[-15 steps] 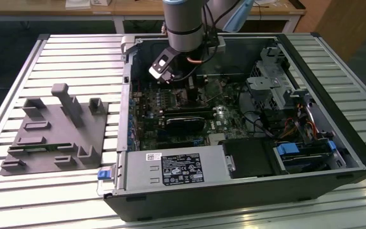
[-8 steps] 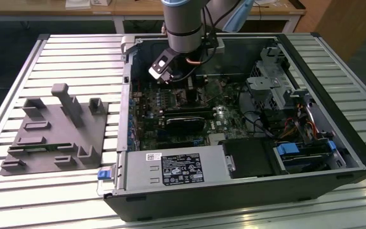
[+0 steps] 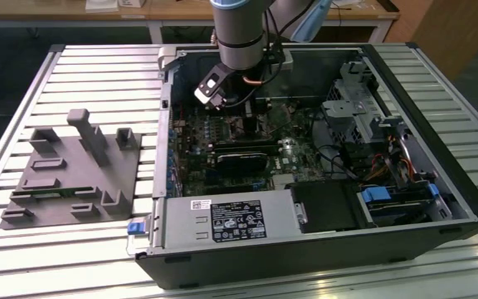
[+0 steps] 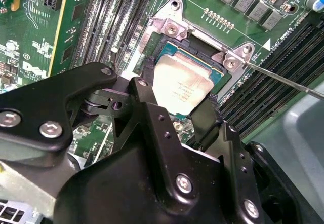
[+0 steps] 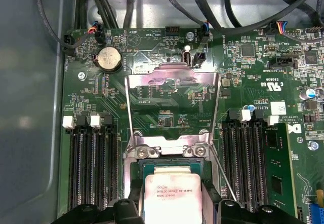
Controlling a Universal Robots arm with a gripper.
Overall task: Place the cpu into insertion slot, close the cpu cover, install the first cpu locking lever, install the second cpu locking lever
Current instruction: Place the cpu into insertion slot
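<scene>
Zero of four steps finished: gripper (image 4: pixel 180 91) clamps cpu (image 4: pixel 177 84) by two edges, right at the slot (image 5: pixel 167 150), seating unclear; cover (image 5: pixel 152 79) stands open, levers (image 4: pixel 288 81) unlatched, all three closures left.

Second wrist view: the gripper (image 4: pixel 179 89) body blocks the near part of the cpu (image 4: pixel 183 82) and of the insertion slot (image 4: pixel 162 26) — can't tell if the chip is seated or just above it. The thin lever wire (image 4: pixel 283 79) runs off the picture edge. First wrist view: the cpu's near edge is cut off by the frame. Exterior view: the arm (image 3: pixel 241 31) is cropped at the top — its wrist stands in front of the slot area.
</scene>
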